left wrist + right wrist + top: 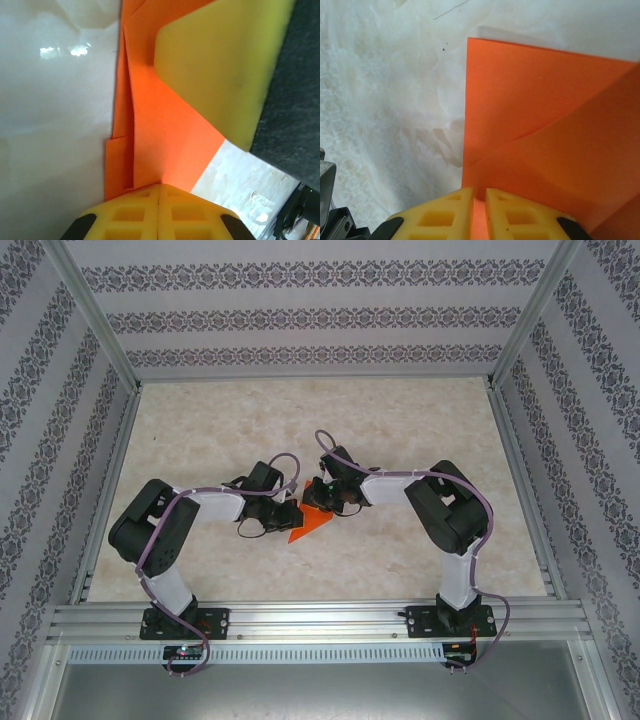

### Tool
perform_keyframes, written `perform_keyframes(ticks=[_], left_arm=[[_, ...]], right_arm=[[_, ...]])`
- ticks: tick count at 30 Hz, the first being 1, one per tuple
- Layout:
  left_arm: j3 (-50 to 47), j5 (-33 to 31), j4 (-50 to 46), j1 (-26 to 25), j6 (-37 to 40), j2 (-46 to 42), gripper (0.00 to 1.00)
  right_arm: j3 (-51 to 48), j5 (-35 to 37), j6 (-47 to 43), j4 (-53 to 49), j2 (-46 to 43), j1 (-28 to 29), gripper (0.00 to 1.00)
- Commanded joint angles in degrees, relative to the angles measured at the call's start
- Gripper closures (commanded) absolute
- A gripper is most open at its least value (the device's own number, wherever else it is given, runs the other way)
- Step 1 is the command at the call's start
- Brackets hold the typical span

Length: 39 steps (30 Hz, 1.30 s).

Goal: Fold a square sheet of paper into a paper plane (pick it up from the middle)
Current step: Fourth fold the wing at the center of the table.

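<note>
Overhead: both arms reach inward and meet near the middle of the pale marbled desk (400, 430). The square sheet of paper (308, 525), bright orange and already partly folded to a pointed outline, lies on the desk between the two wrists. The left pincer (283, 514) sits at the sheet's left side, the right pincer (326, 502) at its upper right. Patterned walls (300, 315) stand on three sides, and a metal rail (320, 615) carries the arm bases.

Left wrist view: the left pincer (159, 192) has its yellow fingers pressed together, seam to seam. The paper (165, 125) runs up from the fingertips, flat against the desk (55, 125), with a long crease and an overlapping flap on its left edge. The sheet's edge meets the tips. Whether a layer is caught between them, I cannot tell. A yellow finger (215, 65) of the right pincer lies over the paper's far part.

Right wrist view: the right pincer (479, 192) has its fingers almost together, with a thin slit between them and orange showing in the slit. Pinched or merely lying beneath, cannot tell. The paper (545, 125) spreads ahead and to the right, with one square corner at upper left and a diagonal folded edge crossing it. Bare desk (385, 100) lies to the left.
</note>
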Motion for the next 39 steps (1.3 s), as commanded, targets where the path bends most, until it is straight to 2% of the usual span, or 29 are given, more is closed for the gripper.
perform_keyframes(ticks=[1, 6, 10, 18, 28, 32, 39], left_arm=[[-3.97, -7.09, -6.55, 0.26, 2.08, 2.21, 0.93], [-4.87, -6.75, -5.36, 0.26, 1.29, 1.99, 0.94], [-4.42, -6.46, -5.09, 0.26, 1.32, 1.91, 0.96], [-4.04, -6.09, -4.95, 0.22, 1.15, 2.00, 0.97], [-3.85, -6.17, -5.45, 0.28, 1.36, 1.88, 0.97], [-3.83, -7.81, -6.80, 0.21, 1.75, 2.14, 0.99], [-5.94, -9.26, -6.64, 0.28, 2.11, 2.68, 1.00]], right_arm=[[-0.16, 2.45, -1.63, -1.45, -1.45, -1.92, 0.82], [-0.94, -0.05, -3.98, -0.03, -8.63, -4.46, 0.80], [-1.49, -1.89, -4.93, 0.26, -10.68, -3.28, 0.82], [-4.30, -0.23, -0.43, 6.44, -5.74, 2.14, 0.89], [-6.88, 0.83, 0.57, 9.17, -2.75, 2.87, 0.90], [-7.23, 2.59, 0.77, 8.85, -1.12, 1.75, 0.90], [-6.76, 5.51, -1.11, 6.97, -1.01, -3.54, 0.89]])
